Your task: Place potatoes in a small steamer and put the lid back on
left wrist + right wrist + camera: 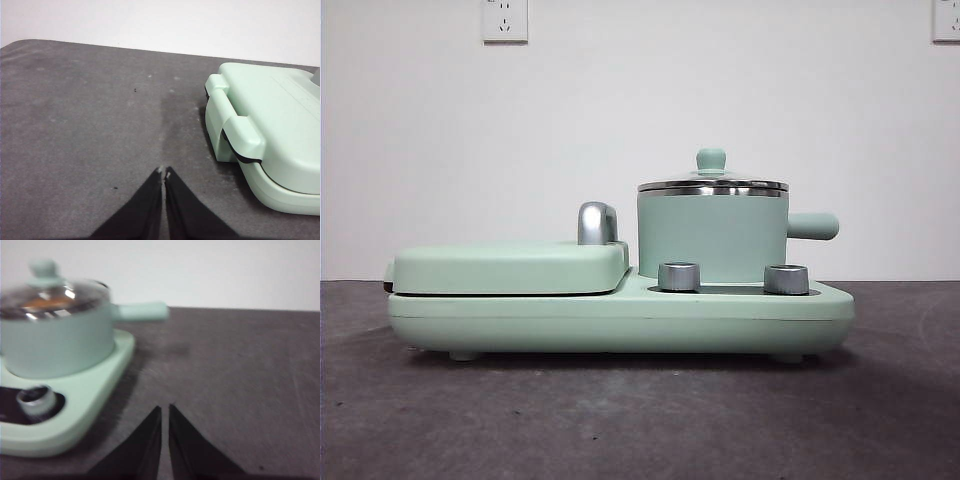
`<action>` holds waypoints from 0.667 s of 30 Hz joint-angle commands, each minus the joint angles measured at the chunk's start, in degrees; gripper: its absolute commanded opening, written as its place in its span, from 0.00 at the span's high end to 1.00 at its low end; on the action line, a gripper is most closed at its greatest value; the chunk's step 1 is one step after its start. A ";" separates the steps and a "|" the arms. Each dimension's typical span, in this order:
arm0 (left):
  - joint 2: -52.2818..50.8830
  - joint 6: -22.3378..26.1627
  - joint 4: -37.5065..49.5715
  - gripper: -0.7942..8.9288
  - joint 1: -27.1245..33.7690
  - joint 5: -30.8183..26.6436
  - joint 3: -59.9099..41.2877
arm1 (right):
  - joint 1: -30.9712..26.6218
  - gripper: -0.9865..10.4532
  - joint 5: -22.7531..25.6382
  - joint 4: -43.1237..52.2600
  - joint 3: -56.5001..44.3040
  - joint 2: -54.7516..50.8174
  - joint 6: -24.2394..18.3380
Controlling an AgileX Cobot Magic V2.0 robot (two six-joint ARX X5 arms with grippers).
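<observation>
On the pot [712, 240] sits the lid [712, 184], something orange-brown perhaps inside. Left tool [163, 173] and right tool [165, 410] hover over the tabletop [90, 125], jaws together.

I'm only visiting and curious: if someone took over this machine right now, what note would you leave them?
Left hand: shut, holding nothing, low over the table beside the flat griddle cover.
Right hand: shut, holding nothing, over the table beside the small steamer.
The lid sits on the steamer. Something orange-brown shows blurrily through the glass in the right wrist view; I cannot tell if it is the potato.
No potato lies outside. If that is it inside, nothing is left; check first.
</observation>
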 commanded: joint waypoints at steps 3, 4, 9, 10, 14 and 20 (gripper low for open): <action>-0.02 0.42 -0.37 0.91 0.11 0.00 -1.14 | -0.94 0.89 0.77 -5.92 -0.96 -3.37 -0.90; -0.02 0.42 -0.37 0.91 0.11 0.00 -1.14 | -1.22 0.89 0.77 -7.65 -0.96 -3.74 -0.90; -0.02 0.42 -0.39 0.91 0.11 0.00 -1.14 | -1.95 0.89 0.79 -9.22 -0.96 -5.97 -1.27; -0.02 0.42 -0.37 0.91 0.11 -0.02 -1.11 | -1.97 0.89 0.77 -8.94 -0.96 -5.95 -1.33; -0.02 0.42 -0.39 0.91 0.11 0.00 -1.11 | -2.01 0.89 0.44 -8.59 -0.96 -5.95 -1.27; -0.02 0.42 -0.39 0.91 0.11 0.00 -1.11 | -2.03 0.89 0.57 -5.88 -0.96 -5.95 -1.27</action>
